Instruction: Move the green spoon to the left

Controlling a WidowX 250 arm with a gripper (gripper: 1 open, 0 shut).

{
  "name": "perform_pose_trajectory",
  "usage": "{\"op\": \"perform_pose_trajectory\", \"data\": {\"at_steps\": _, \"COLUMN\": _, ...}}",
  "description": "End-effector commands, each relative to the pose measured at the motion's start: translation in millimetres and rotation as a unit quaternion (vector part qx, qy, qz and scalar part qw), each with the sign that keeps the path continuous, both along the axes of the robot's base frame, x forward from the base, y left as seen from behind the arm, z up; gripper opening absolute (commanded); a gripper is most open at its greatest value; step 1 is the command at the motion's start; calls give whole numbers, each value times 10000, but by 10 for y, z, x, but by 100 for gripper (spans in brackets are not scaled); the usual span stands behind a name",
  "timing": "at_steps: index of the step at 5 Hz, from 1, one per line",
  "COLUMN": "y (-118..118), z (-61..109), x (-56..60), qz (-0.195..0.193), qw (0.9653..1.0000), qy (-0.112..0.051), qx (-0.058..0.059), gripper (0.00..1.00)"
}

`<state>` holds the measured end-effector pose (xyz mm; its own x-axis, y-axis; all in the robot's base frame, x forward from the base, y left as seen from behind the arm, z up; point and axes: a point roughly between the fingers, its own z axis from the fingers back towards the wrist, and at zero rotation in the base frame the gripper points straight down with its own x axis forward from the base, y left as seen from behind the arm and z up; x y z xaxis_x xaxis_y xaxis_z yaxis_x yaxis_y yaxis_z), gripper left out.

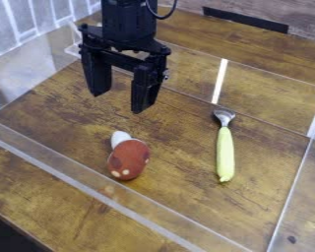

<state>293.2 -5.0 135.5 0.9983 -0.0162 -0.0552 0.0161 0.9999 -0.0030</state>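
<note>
one view only, looking down at an angle on a dark wooden bench (68, 108).

counts: one robot arm, one pair of fingers (122, 94), one green spoon (224, 148), one red-brown thing (127, 157) with a white tip.

fingers: black, pointing straight down, spread wide with a clear gap between them, nothing held. they hang above the boards near the middle of the bench, up and to the left of the spoon in the picture, well apart from it. one finger (145, 87) is nearer the spoon than the other.

green spoon: lies flat on the bench, right of centre. yellow-green handle runs toward the near edge, small silver head points away toward the back. touches nothing else.

red-brown thing: rounded, lies left of the spoon and nearer the front, white tip at its far end. apart from the spoon, below the fingers in the picture, not touched by them.

one pale bright strip (220, 81) lies on the boards just beyond the spoon's head; cannot tell what it is.

clear low walls (68, 187) fence the work area; edges show only as faint lines and glare.

hidden or cut off: the arm above the wrist runs out of the top of the picture. the spoon's head is too small to make out its form. top left corner is pale and blurred.
</note>
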Motion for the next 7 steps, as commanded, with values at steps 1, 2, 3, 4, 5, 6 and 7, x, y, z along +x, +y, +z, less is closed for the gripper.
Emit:
{"op": "perform_pose_trajectory", "data": {"at_steps": 1, "y": 40, "z": -308, "x": -37, "qz": -4, "qw": 9998, "qy": 196, "qx": -27, "gripper": 100}}
{"op": "perform_pose_trajectory", "data": {"at_steps": 2, "y": -114, "z": -584, "x": 151, "qz": 495, "qw": 9988, "qy": 39, "qx": -41, "gripper": 100}}
{"op": "perform_pose_trajectory", "data": {"at_steps": 3, "y": -261, "z": -606, "x": 445, "qz": 1250, "qw": 9920, "qy": -144, "qx": -108, "gripper": 100}}
{"op": "perform_pose_trajectory", "data": {"at_steps": 4, "y": -391, "z": -607, "x": 662, "qz": 1660, "qw": 9857, "qy": -253, "qx": -136, "gripper": 100}}
{"op": "perform_pose_trajectory", "data": {"at_steps": 5, "y": -448, "z": -542, "x": 679, "qz": 1734, "qw": 9842, "qy": -329, "qx": -146, "gripper": 100}}
{"op": "perform_pose_trajectory", "data": {"at_steps": 6, "y": -454, "z": -496, "x": 677, "qz": 1791, "qw": 9830, "qy": -365, "qx": -141, "gripper": 100}}
{"op": "perform_pose_trajectory", "data": {"at_steps": 7, "y": -449, "z": -455, "x": 665, "qz": 1855, "qw": 9818, "qy": -389, "qx": -130, "gripper": 100}}
